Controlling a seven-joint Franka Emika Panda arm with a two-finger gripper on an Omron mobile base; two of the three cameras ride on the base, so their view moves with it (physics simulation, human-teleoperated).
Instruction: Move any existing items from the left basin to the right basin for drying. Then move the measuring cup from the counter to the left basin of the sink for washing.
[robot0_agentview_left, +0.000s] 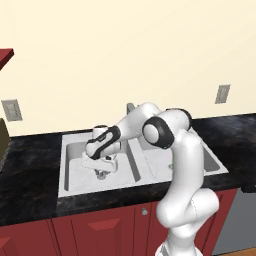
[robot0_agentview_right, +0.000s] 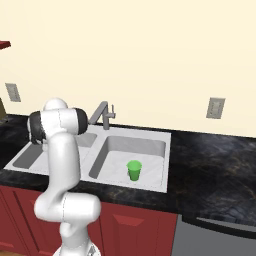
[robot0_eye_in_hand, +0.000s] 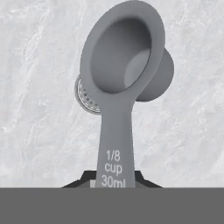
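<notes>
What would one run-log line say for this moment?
gripper: shut on measuring cup handle | place: over left basin drain | green tumbler: upright in right basin

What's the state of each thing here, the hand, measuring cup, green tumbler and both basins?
hand: shut on the measuring cup's handle, low in the left basin
measuring cup: held over the drain
green tumbler: upright in the right basin
left basin: nothing lying in it
right basin: holds the tumbler

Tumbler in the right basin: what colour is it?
Bright green, the tumbler stands upright in the right basin; the right base view shows it best.
</notes>
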